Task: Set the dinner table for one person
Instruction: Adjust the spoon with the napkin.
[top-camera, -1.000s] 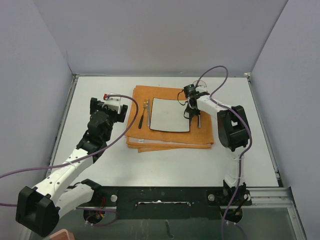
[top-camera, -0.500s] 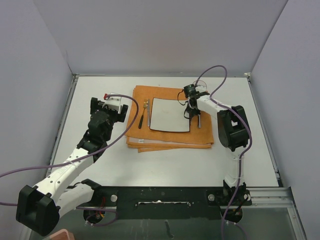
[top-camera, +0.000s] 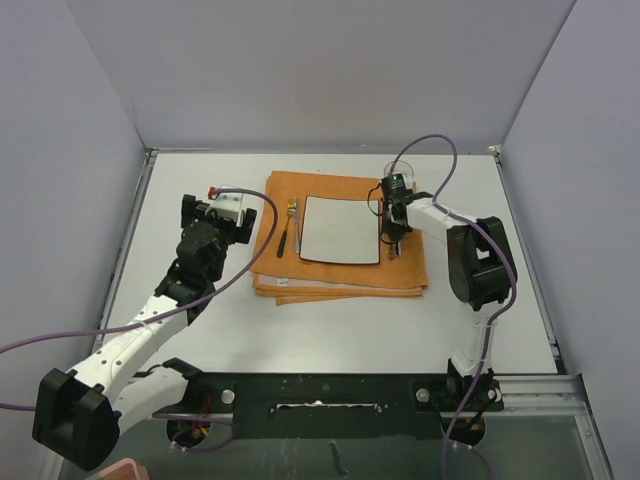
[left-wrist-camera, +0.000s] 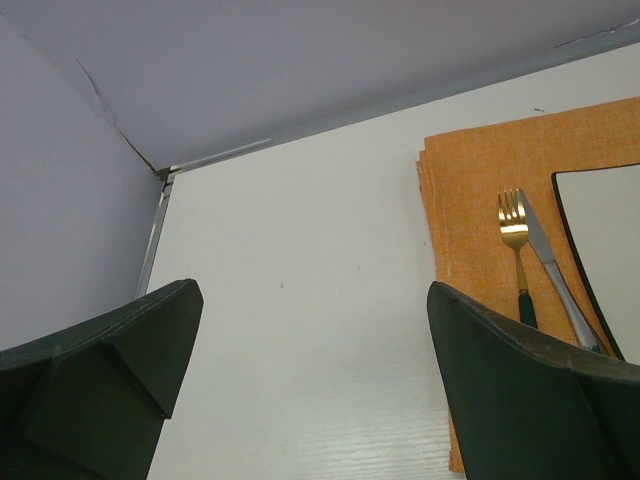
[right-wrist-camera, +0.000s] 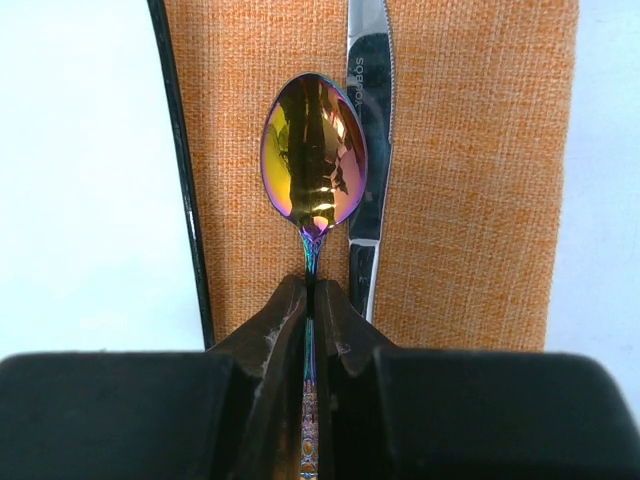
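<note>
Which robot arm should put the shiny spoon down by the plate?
Right. The right gripper is shut on the spoon, holding it over the orange cloth between the plate and a knife. The left gripper is open and empty, on the plate's other side.

**A:** Right wrist view: the spoon (right-wrist-camera: 313, 160) handle is lost between the fingers (right-wrist-camera: 268, 345), and the lower end of the knife (right-wrist-camera: 368, 120) is hidden behind them too.

**B:** Left wrist view: the fork (left-wrist-camera: 514, 232) handle sits behind a dark finger (left-wrist-camera: 530, 390), and the plate (left-wrist-camera: 600, 235) is cut off at the right edge.
</note>
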